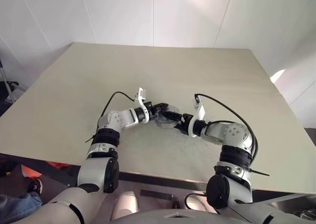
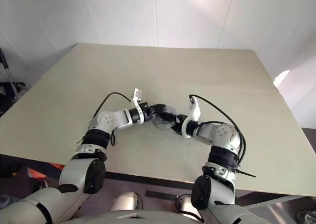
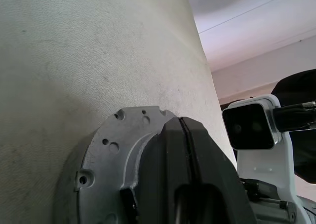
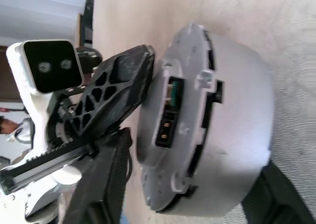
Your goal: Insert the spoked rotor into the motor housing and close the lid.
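A silver-grey round motor housing (image 4: 237,100) rests on the table (image 1: 163,71) with its domed shell, the lid, downward. Its flat plate (image 4: 165,86), with a connector socket, faces up. My left gripper (image 1: 162,107) is shut, and its black fingers (image 4: 113,91) lie flat across that plate (image 3: 113,150). My right gripper (image 1: 170,117) reaches in from the other side, its fingers (image 4: 101,184) astride the housing's near edge, one above and one below, with a thin gap on the upper side. The spoked rotor is hidden.
The beige table stretches wide behind and to both sides of the grippers. Its front edge (image 1: 148,177) runs just below my elbows. A person (image 4: 7,125) is close by on my left, in front of the table's near edge, and a leg in jeans and a shoe show there.
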Controlling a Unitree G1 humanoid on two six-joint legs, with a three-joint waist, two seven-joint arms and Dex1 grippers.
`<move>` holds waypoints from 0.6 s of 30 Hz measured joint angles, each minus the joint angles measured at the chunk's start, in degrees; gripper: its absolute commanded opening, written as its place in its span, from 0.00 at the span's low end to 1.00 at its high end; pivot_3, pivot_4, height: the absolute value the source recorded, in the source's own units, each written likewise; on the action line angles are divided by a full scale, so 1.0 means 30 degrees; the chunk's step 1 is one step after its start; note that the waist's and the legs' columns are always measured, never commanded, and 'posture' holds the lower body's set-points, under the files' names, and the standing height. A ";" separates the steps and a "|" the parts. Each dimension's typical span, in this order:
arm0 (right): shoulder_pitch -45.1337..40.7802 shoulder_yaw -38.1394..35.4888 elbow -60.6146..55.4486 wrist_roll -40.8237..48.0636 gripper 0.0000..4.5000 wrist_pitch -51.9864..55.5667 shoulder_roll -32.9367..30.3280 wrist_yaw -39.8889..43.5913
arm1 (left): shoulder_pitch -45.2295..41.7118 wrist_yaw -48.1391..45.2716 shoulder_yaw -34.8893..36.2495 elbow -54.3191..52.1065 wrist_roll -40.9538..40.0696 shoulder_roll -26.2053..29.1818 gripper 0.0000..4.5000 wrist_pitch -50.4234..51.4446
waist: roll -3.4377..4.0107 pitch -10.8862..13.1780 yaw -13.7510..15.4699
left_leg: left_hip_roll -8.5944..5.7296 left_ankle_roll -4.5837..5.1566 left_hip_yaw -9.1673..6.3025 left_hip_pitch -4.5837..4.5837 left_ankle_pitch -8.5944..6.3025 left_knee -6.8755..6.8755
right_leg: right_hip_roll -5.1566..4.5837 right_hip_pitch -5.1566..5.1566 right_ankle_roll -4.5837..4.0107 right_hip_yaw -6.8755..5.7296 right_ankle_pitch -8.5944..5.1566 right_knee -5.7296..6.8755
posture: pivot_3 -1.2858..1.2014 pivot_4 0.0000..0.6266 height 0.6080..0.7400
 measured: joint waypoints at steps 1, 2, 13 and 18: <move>-0.0006 0.0025 -0.0002 0.0123 0.53 -0.0265 -0.0036 0.0021 | -0.0012 -0.0013 0.0008 -0.0040 0.0002 0.0005 0.00 -0.0025 | 0.0006 0.0001 0.0020 | -0.0007 0.0005 0.0000 -0.0004 0.0005 0.0000 | -0.0007 0.0003 0.0002 0.0001 0.0001 0.0000 | 0.52 0.00 1.00; -0.0010 0.0058 -0.0009 0.0177 0.53 -0.0497 -0.0079 0.0020 | -0.0015 -0.0014 0.0012 -0.0046 0.0009 0.0046 0.00 -0.0053 | 0.0010 -0.0002 0.0035 | -0.0012 0.0006 0.0000 0.0006 0.0005 0.0000 | -0.0014 0.0014 0.0003 0.0001 0.0002 0.0000 | 0.52 0.00 1.00; -0.0713 -0.0368 0.0246 0.1263 0.53 -0.1449 -0.0213 -0.0608 | 0.0169 -0.0519 0.1231 -0.0002 -0.0424 0.0084 0.00 -0.0778 | 0.0027 0.0015 0.0110 | -0.0022 0.0045 -0.0004 -0.0270 -0.0007 0.0024 | -0.0010 -0.0222 -0.0146 -0.0004 0.0095 0.0062 | 0.52 0.00 1.00; -0.1877 -0.0938 0.1342 0.1680 0.53 -0.2471 -0.0377 -0.1389 | 0.0799 -0.0732 0.2448 -0.0298 -0.1458 0.0199 0.00 -0.0578 | 0.0031 0.0089 0.0203 | -0.0016 0.0055 -0.0008 -0.0428 -0.0006 0.0065 | -0.0010 -0.0386 -0.0152 -0.0013 0.0098 0.0138 | 0.52 0.00 1.00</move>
